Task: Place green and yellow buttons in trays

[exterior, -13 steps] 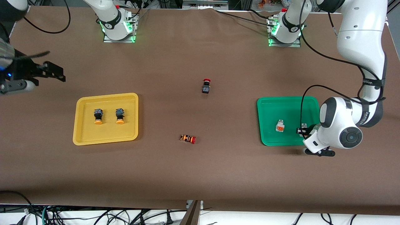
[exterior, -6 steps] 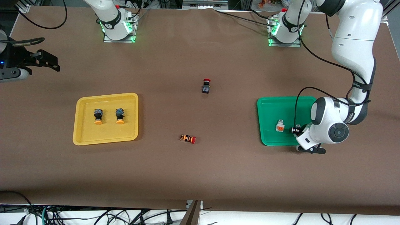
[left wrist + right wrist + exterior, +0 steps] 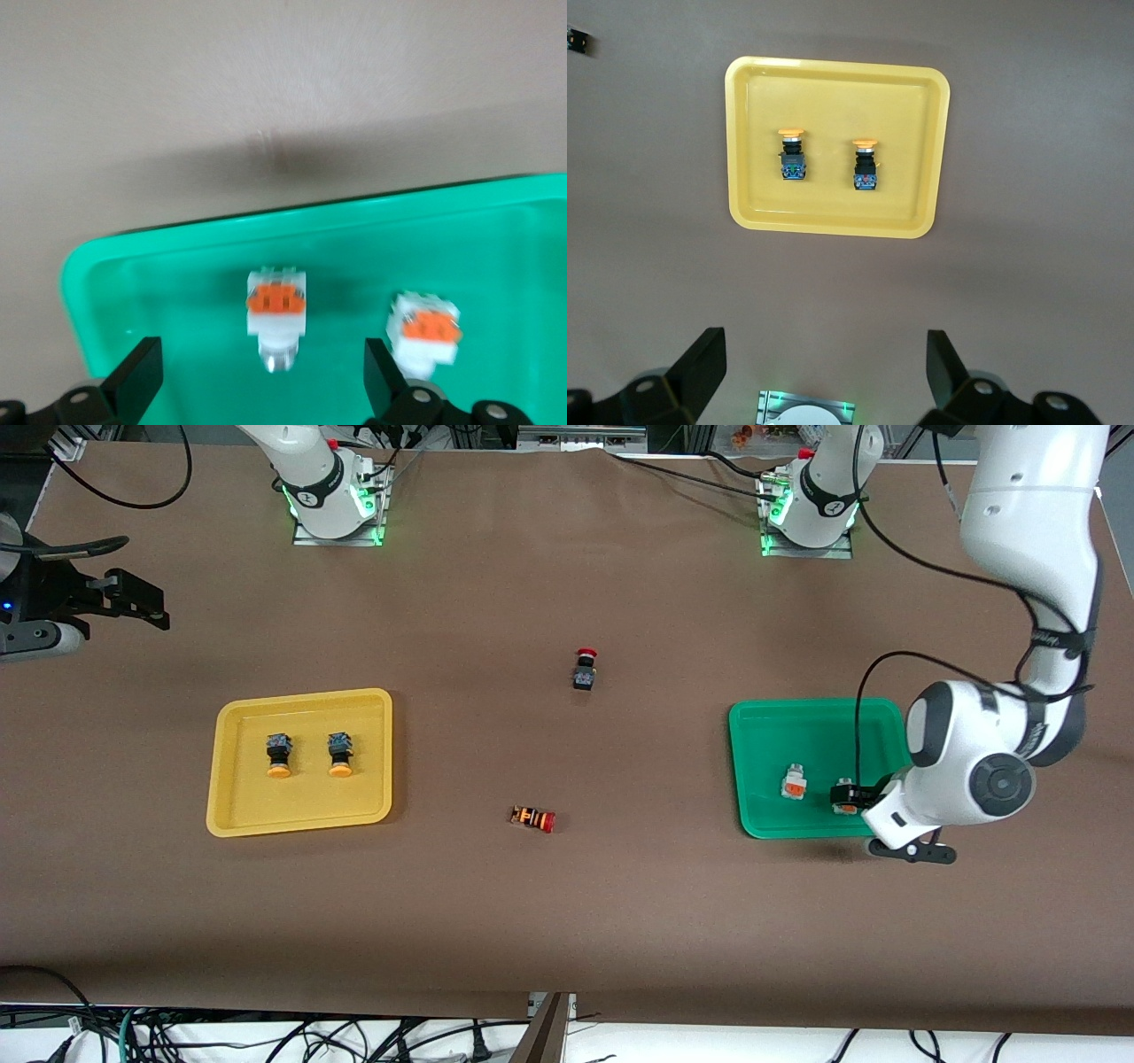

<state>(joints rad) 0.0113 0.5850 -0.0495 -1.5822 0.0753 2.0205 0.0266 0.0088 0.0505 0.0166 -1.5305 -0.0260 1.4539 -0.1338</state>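
Note:
The green tray [image 3: 815,726] holds two white-bodied buttons with orange faces, one [image 3: 795,782] near its middle and one [image 3: 846,806] beside my left gripper. My left gripper [image 3: 858,802] hovers over the tray's edge nearest the front camera, open and empty. In the left wrist view the gripper [image 3: 260,390] is low over the tray [image 3: 177,266], and both buttons [image 3: 275,305] [image 3: 426,332] lie free. The yellow tray [image 3: 301,815] holds two black-bodied yellow-capped buttons [image 3: 279,755] [image 3: 340,753]. My right gripper [image 3: 133,600] waits open, high at the right arm's end.
A black switch with a red cap [image 3: 585,669] stands mid-table. An orange-striped switch with a red cap [image 3: 533,818] lies nearer the front camera between the trays. The right wrist view shows the yellow tray [image 3: 837,226], its two buttons [image 3: 792,155] [image 3: 866,164] and the open right gripper [image 3: 824,367].
My left hand stayed over the green tray, opened fully and rose a little. The button beside it now shows its orange face. My right gripper drew back, then held still.

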